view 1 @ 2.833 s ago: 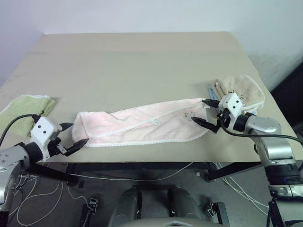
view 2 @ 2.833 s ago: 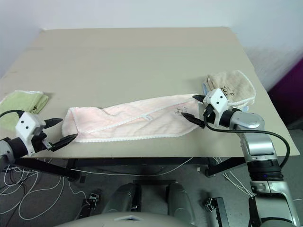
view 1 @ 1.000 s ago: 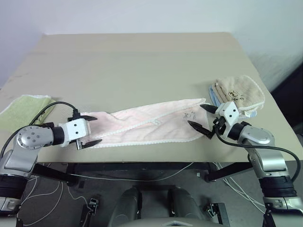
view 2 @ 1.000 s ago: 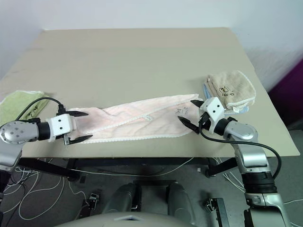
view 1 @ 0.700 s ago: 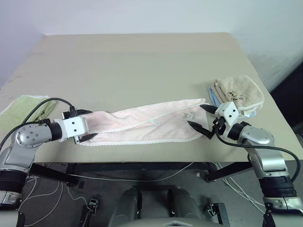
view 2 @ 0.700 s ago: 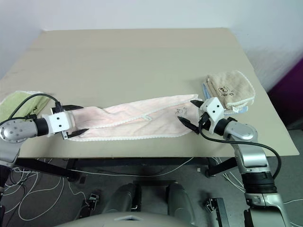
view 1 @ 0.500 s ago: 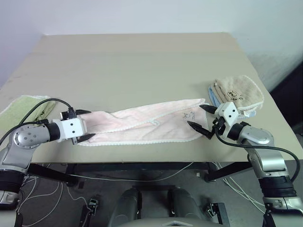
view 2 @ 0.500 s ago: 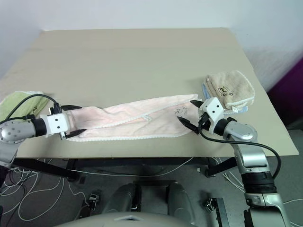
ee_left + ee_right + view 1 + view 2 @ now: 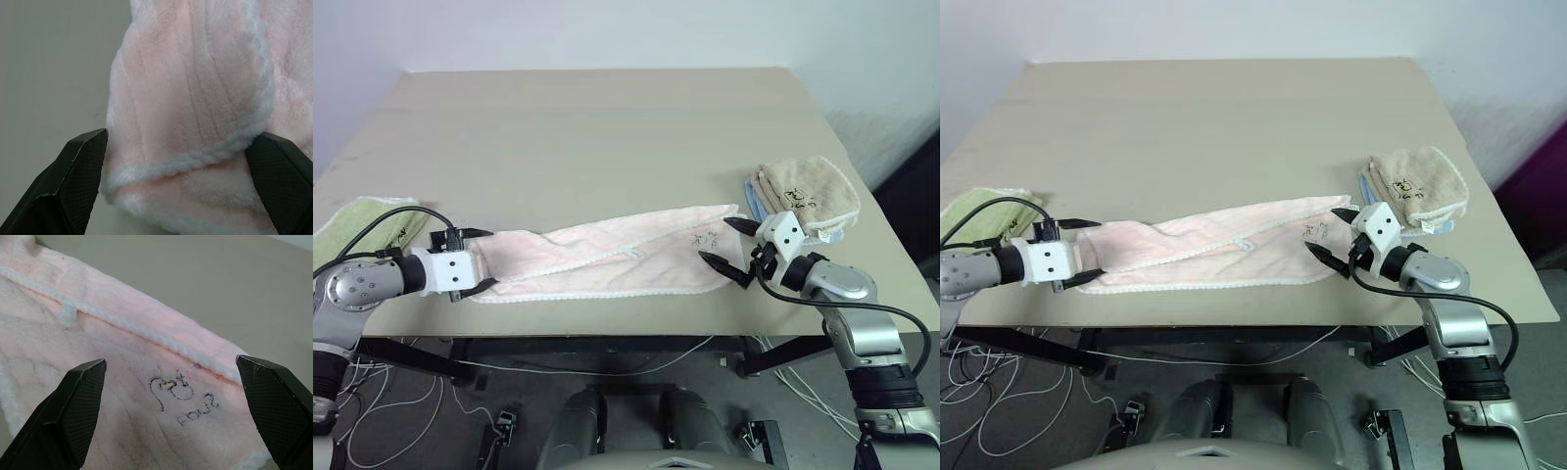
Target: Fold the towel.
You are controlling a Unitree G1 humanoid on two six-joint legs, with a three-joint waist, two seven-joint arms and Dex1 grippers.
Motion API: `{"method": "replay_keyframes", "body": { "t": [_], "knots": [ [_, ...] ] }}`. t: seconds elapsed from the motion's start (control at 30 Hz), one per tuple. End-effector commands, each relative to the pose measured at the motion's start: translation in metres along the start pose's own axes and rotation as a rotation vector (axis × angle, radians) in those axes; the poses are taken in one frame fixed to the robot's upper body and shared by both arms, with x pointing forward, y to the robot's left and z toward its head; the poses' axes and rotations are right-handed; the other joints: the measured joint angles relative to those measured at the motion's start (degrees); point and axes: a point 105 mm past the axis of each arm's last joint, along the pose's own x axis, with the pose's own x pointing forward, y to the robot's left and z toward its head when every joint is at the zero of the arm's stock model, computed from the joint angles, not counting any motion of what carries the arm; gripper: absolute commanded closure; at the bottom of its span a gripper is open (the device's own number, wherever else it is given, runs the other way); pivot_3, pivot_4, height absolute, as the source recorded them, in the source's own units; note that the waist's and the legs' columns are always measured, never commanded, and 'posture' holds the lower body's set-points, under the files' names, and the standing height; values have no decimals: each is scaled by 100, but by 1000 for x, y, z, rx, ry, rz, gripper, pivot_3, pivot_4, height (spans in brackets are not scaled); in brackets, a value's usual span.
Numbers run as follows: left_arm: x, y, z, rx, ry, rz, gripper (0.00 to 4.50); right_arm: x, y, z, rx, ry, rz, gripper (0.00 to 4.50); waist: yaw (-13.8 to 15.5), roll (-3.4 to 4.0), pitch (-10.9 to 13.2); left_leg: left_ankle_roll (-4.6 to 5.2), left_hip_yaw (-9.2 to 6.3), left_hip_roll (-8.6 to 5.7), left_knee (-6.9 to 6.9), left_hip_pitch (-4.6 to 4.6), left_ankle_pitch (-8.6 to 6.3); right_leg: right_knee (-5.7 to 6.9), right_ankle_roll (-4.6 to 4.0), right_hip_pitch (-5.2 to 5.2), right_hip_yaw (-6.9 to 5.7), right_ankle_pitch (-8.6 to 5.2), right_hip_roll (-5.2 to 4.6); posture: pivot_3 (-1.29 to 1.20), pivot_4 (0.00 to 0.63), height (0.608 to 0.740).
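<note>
**Both grippers bracketing the towel ends, no grasp yet**

Tan tabletop (image 9: 607,127), bare over its far half, carried the work along its near edge. The long pale pink terry-cloth towel with white stitched edging (image 9: 607,266) lay stretched across that edge, folded lengthwise once already, its small white loop tag (image 9: 633,254) near the middle and its small dark print (image 9: 182,396) at the right end.

Left gripper (image 9: 470,264): over the last second it had drawn slightly outward along the towel and rolled at the wrist. Its two black fingers now stood wide, one to each side of the towel's left end; in the left wrist view the stitched corner (image 9: 195,161) sat between them, unpinched.

Right gripper (image 9: 729,253): unmoved over the same second, fingers (image 9: 73,406) spread wide above the printed end, nothing held.

Reading: the adjustment looks like alignment, squaring the left fingers to the end seam. Both ends appear set for pinching, which would precede bringing one end over the other. Task judged early; the crosswise fold had not begun.

Outward: a folded beige terry towel (image 9: 808,191) lay just beyond the right gripper on a pale blue cloth (image 9: 756,209), near but apart from the pink end. A folded light green towel (image 9: 357,220) lay at the table's left edge, behind the left arm's black cable (image 9: 386,223).
</note>
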Motion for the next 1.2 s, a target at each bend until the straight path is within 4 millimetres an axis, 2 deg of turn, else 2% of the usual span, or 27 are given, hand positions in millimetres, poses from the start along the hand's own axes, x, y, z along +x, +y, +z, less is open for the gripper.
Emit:
{"method": "replay_keyframes", "body": {
  "t": [0.03,0.13,0.23,0.6,0.73,0.83,0.93,1.03,1.2],
  "knots": [
    [3,0,13,-24,-63,7,0,1,-2,12,-26,-41,-4,45,0,0,0,0,0,0,0,0,0,0,0,0,0,0,0,0,150,740],
    [6,-5,18,-46,-88,-6,0,1,-2,12,-28,-40,-4,45,-4,0,0,0,-1,0,0,0,0,0,0,0,0,0,0,0,150,740],
    [8,-6,19,-52,-90,-7,569,1,-2,13,-29,-40,-4,0,-4,0,0,0,-1,0,0,0,0,0,0,0,0,0,0,0,150,740],
    [6,-8,23,-86,-124,-11,4372,2,-3,17,-44,-41,0,0,-2,0,0,0,-1,0,0,0,0,0,0,0,0,0,0,0,150,740],
    [2,-3,20,-171,-130,61,4444,3,-11,27,-111,-43,-18,0,-7,0,0,0,-1,0,0,0,0,0,0,-1,0,0,0,0,150,740],
    [-1,0,15,-259,-122,125,4444,6,-29,40,-251,-38,-90,0,-11,1,1,0,-1,1,0,0,0,1,0,-2,1,0,0,0,150,740],
    [-2,-3,17,-288,-125,153,4444,11,-49,46,-423,15,-165,0,-15,1,1,0,-1,1,0,0,0,0,0,-3,0,0,1,0,150,740],
    [-3,-2,18,-318,-132,183,4444,16,-62,40,-564,84,-186,0,2,0,1,0,0,0,0,0,0,0,0,-3,0,0,-1,0,150,740],
    [-2,-2,19,-326,-127,197,4444,22,-68,19,-739,195,-126,0,-10,0,2,0,1,-1,0,-1,0,-1,0,-3,0,0,-2,0,150,740]
  ]
}}
